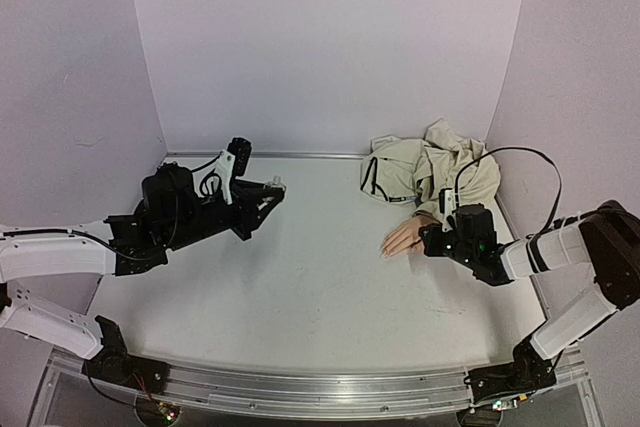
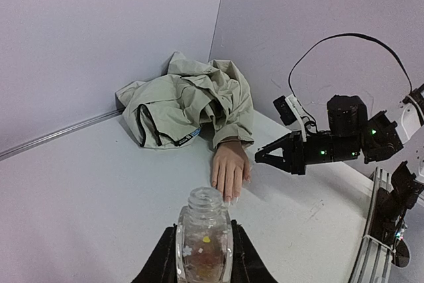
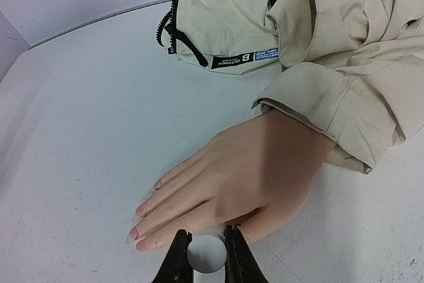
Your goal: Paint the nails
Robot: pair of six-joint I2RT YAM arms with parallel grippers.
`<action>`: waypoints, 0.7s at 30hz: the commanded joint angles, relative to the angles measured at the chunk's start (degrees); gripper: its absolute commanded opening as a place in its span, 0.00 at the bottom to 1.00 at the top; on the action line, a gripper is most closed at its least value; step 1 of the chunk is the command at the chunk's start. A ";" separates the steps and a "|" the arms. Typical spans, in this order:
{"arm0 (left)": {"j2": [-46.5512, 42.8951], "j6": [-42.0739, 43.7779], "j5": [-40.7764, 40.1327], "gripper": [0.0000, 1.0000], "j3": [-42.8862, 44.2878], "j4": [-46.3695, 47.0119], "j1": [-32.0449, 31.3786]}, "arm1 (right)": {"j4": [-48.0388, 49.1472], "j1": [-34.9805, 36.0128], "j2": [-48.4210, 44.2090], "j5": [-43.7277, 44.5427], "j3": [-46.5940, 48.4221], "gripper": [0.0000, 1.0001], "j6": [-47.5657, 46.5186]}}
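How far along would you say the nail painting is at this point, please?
Looks done: the bottle is open, no cap, clamped in the left gripper. In hand: the right gripper grips a small round whitish piece, possibly the brush cap, beside the mannequin hand. To do: the nails show no obvious colour, so the painting itself seems ahead.

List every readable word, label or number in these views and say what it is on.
"B": black tag on the beige jacket; small word beside it looks like "OUTDOOR".
Blue tag next to it: too small to read.
Bottle: no text, only flower specks.
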 commanded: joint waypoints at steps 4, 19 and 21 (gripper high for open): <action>-1.55 0.73 -0.98 0.00 0.63 2.31 0.32 | 4.21 0.22 1.16 -0.94 0.25 0.00 -0.98; -1.53 0.84 -1.01 0.00 0.72 2.17 0.32 | 3.57 0.23 2.45 -2.13 0.35 0.00 -0.58; -1.57 0.82 -0.98 0.00 0.71 2.14 0.32 | 3.37 0.22 2.56 -2.12 0.36 0.00 -0.42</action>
